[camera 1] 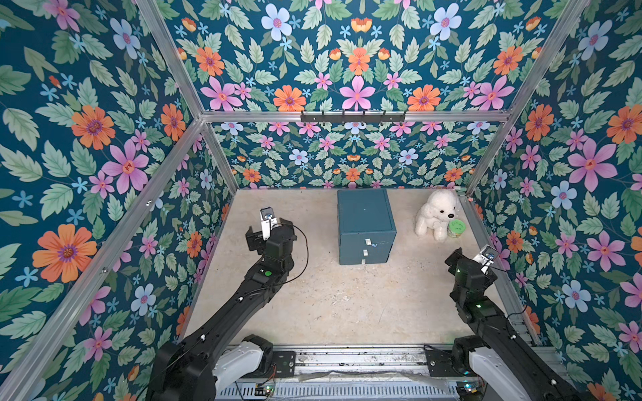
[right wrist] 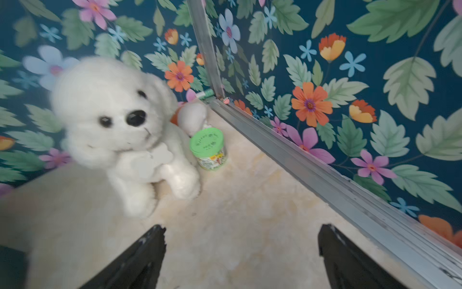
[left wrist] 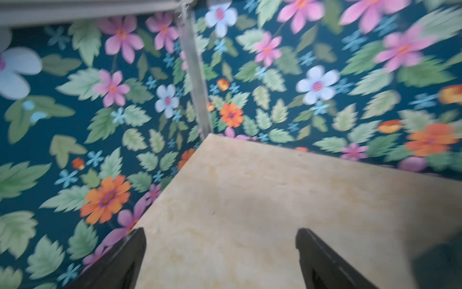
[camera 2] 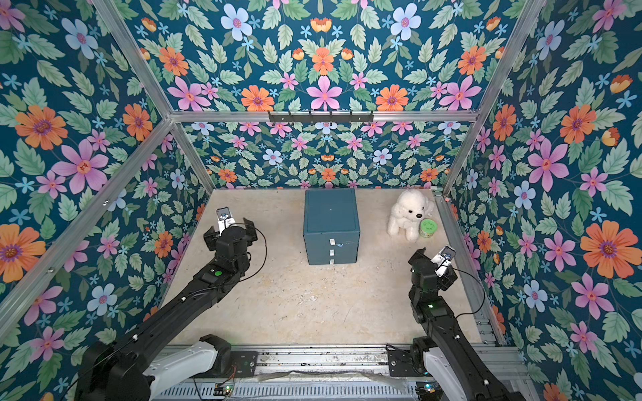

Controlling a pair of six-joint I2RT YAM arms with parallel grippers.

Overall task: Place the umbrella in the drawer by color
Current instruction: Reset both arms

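The umbrella is out of view in every frame. A blue cabinet [camera 1: 364, 215] [camera 2: 330, 215] with three shut drawers [camera 1: 366, 248], each with a small white handle, stands at the back middle of the table in both top views. My left gripper [camera 1: 269, 231] [camera 2: 230, 233] hovers to the cabinet's left, facing the back left corner. In the left wrist view it [left wrist: 220, 234] is open over bare table. My right gripper [camera 1: 472, 265] [camera 2: 434, 265] is near the right wall, in front of the plush dog. In the right wrist view it [right wrist: 242, 228] is open and empty.
A white plush dog [camera 1: 437, 215] [right wrist: 120, 120] sits in the back right corner with a green-lidded jar [camera 1: 456, 228] [right wrist: 208, 147] beside it. A black hook rack [camera 1: 352, 117] hangs on the back rail. Floral walls with aluminium rails [right wrist: 325, 175] close in three sides.
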